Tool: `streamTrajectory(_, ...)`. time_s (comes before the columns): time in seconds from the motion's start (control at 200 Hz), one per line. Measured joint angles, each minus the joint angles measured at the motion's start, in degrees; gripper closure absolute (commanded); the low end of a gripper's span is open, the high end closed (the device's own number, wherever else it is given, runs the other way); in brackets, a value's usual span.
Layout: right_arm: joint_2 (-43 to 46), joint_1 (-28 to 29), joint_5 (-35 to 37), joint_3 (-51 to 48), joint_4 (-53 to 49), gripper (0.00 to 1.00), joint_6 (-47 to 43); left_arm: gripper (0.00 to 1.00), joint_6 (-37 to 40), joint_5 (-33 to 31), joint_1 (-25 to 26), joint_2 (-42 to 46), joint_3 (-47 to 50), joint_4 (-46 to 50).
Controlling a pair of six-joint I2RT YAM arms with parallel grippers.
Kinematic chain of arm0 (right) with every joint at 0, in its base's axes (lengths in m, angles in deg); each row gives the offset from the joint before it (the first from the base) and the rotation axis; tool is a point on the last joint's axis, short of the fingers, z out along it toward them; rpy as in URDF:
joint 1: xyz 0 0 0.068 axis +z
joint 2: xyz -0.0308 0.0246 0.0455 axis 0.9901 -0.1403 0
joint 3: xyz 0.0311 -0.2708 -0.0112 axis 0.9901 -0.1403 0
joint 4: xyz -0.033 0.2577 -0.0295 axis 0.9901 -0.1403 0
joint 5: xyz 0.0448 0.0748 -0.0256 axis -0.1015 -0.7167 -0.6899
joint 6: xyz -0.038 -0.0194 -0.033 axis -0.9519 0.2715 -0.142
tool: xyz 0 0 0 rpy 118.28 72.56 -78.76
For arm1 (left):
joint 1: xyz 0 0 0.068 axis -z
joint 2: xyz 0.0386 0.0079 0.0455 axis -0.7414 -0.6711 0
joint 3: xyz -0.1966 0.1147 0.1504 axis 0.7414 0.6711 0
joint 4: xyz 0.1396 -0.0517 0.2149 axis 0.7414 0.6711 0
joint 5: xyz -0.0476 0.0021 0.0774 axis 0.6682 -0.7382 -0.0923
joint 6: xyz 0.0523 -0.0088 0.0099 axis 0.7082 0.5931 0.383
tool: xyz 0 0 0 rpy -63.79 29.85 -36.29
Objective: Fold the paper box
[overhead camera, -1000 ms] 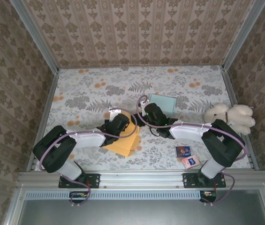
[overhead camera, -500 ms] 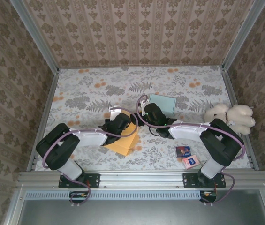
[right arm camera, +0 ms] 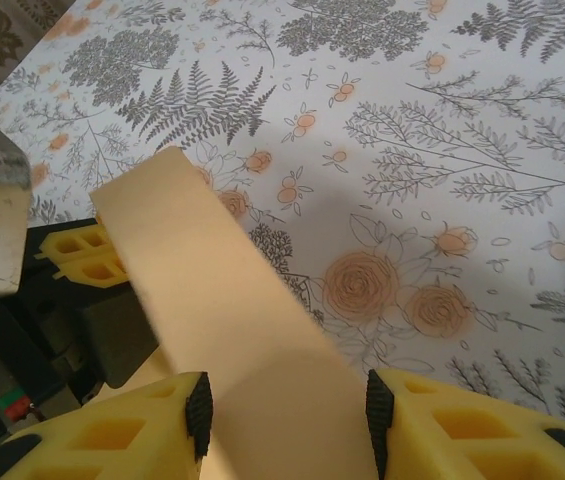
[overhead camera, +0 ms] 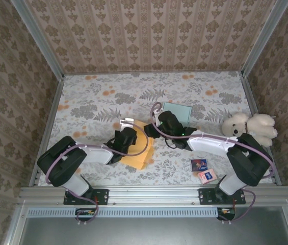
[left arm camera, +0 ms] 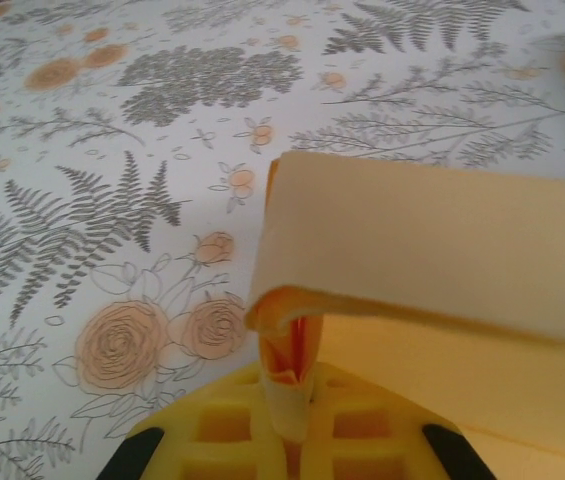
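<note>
Almost still, the left gripper [left arm camera: 287, 400] pinches a fold of the one paper box [overhead camera: 139, 153], mid-front and partly under both arms. The right gripper [right arm camera: 287, 410], jaws half apart, straddles a flap; grip unclear. One plush toy [overhead camera: 250, 127] at the right edge, two small cards [overhead camera: 203, 171] near-right.

No legible text, label, number or sign in any view; dark card [overhead camera: 199, 164] and pink card [overhead camera: 207, 176] by the right arm's base carry colour print, too small to read; paper box [overhead camera: 141, 155] panels plain orange-tan, unmarked, in both wrist views.
</note>
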State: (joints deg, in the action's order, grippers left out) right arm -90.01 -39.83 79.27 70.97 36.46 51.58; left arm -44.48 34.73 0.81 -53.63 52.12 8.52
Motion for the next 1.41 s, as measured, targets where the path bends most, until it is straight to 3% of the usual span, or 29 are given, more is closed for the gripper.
streamTrajectory(0.23,5.8,-7.4,-2.8,0.7,-5.0,0.52,-1.8,1.00,4.7,6.5,0.0,2.9,3.8,-4.1)
streamTrajectory(0.415,-1.8,-12.6,-8.3,7.9,-8.1,0.53,-4.7,1.00,7.3,10.6,0.1,3.3,4.4,-5.4)
streamTrajectory(0.76,-16.8,-10.3,-22.1,11.3,-9.7,0.58,-8.1,1.00,10.4,14.1,0.5,2.9,4.8,-7.2)
streamTrajectory(1.405,-22.4,-11.0,-35.5,12.2,-6.0,0.63,-12.0,1.00,13.8,16.5,0.5,1.7,4.7,-8.8)
